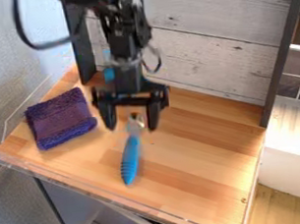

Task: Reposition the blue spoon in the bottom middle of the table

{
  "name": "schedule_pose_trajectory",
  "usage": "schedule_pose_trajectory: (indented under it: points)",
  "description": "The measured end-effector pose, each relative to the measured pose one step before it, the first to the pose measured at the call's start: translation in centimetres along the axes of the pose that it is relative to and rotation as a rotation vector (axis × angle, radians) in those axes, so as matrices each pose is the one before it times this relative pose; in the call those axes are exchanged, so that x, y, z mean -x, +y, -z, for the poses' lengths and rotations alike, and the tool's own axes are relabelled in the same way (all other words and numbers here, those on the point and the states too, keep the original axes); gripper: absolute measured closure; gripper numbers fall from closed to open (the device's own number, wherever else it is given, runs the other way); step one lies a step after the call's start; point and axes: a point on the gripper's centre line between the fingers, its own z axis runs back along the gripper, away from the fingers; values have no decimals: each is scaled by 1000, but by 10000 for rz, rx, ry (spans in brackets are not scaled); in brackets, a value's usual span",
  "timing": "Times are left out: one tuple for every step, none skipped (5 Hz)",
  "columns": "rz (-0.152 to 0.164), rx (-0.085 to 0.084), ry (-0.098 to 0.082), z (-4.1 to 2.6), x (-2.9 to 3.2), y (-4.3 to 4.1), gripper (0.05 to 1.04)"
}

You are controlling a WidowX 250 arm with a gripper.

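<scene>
The black gripper [133, 125] hangs over the upper middle of the wooden table, its two fingers spread apart and pointing down. The blue spoon [131, 157] lies on the table with its ribbed handle toward the front edge and its metal head toward the back. That head shows in the gap between the fingertips, and neither finger appears closed on it. Whether the fingertips touch the table, I cannot tell.
A folded purple cloth [60, 118] lies at the table's left, close beside the gripper. A whitewashed plank wall [212, 44] stands behind the wooden table [204, 178]. A clear raised rim runs along the left and front edges.
</scene>
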Motion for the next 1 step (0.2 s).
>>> schedule_pose_trajectory:
  points:
    - [14,13,-44,-190,27,-34,82]
